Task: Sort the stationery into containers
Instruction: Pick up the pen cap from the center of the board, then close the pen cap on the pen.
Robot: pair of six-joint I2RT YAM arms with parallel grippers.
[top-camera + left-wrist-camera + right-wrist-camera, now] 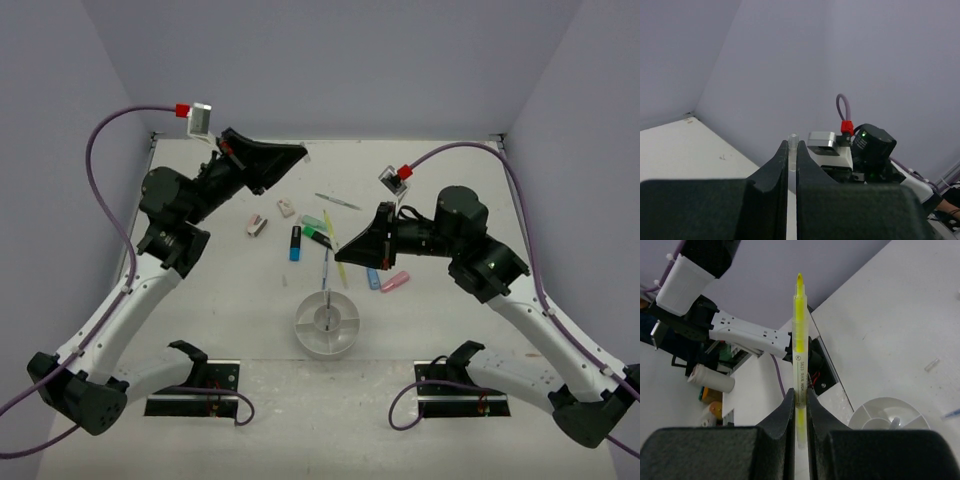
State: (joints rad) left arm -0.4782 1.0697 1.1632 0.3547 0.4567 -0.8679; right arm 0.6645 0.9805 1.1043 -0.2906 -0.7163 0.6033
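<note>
**Item:** yellow pen [800, 340].
**Location:** held in the right fingers [784, 412], which are closed across the lower part of its barrel. Most of its length, tip included, projects beyond them. In the top view it is carried above the bench [220, 300], over the scattered stationery just beyond the white dish [330, 351].
**Handling, as judged:** light, stiff, smooth plastic. Little force is needed, but a round barrel gripped so near one end may slip or pivot. A hold across mid-barrel would be steadier. Being about as long as the dish is wide, it is expected to rest slanted over the rim rather than flat in a wedge.

**Item:** thin translucent stick [793, 142].
**Location:** pinched between the left fingers [772, 167], which are closed on it, with the arm raised high at the far left. Its kind cannot be told. It is judged very light and easily dropped or bent.

**Dish contents:** one thin pale item is seen standing in the centre cup.

**Lying unsorted on the bench:**
- eraser
- small pink-and-white stapler
- blue highlighter [296, 243]
- green highlighter [314, 221]
- black highlighter [318, 236]
- grey pen [338, 201]
- blue pen [325, 270]
- second blue highlighter [373, 278], with the pink highlighter [395, 282] just beside it

The stubby highlighters are judged best taken across the body. The eraser is judged soft and grippy.
</note>
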